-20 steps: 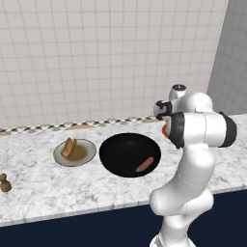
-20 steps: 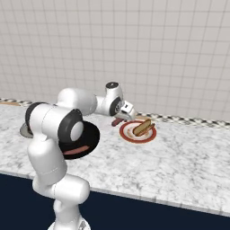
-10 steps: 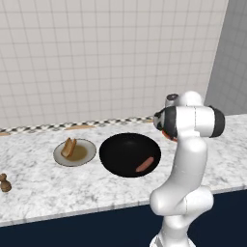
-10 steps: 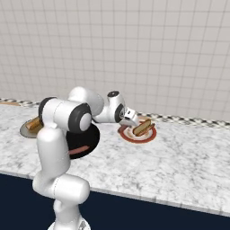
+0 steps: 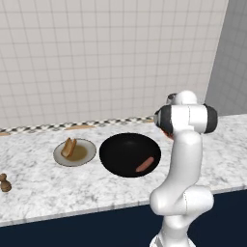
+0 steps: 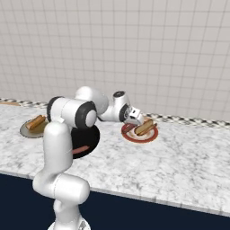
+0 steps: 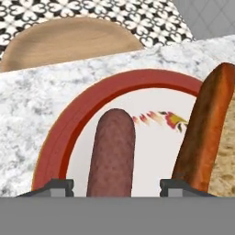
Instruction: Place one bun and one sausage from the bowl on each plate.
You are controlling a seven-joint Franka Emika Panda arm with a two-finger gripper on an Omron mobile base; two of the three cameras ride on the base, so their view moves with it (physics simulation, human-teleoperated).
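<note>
In the hand view a dark reddish sausage point(image 7: 112, 151) lies on the white plate with the red rim point(image 7: 69, 124), between my fingertips point(image 7: 57, 187) without touching either. My gripper point(image 7: 114, 186) is open, low over this plate point(image 6: 140, 134). Beside the sausage on the right rests a brown bun point(image 7: 206, 133), which also shows in the right base view point(image 6: 143, 127) next to the gripper point(image 6: 137, 118). The black bowl point(image 5: 120, 152) holds one sausage point(image 5: 144, 164). The beige plate point(image 5: 82, 157) carries a bun point(image 5: 69, 147).
A round wooden board point(image 7: 69, 39) lies behind the red-rimmed plate against the patterned wall strip. A small brown shaker point(image 5: 5, 182) stands at the counter's left. The grey side wall point(image 5: 231, 58) closes off the right. The counter's front edge runs just before the bowl.
The hand has swung over and come down from the bowl's side of the red-rimmed plate to just over it. The bowl and the beige plate have not moved.
</note>
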